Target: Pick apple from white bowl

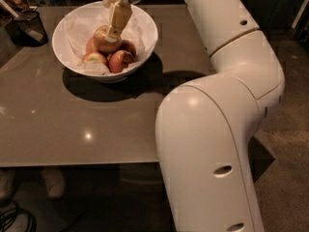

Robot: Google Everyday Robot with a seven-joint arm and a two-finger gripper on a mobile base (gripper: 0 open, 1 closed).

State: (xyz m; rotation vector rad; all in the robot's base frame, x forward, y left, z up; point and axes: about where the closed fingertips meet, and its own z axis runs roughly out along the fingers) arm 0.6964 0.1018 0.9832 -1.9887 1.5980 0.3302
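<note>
Apple (102,43): top of the heap in the white bowl (145,45), resting on smaller red apples (120,62) and crumpled paper (77,30). Claw (114,32) reaches down from above, its tip at the apple's upper right side; open or closed, cannot tell. Judgement: seat the grip across the widest girth, then lift straight up, clear of the rim, so the neighbours don't roll.

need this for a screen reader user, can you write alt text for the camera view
A white robot arm reaches over a grey-brown table, and its gripper is down in a white bowl, at the top of the large yellow-gold apple among smaller, redder apples. A dark mesh cup stands near the table's far left corner.
</note>
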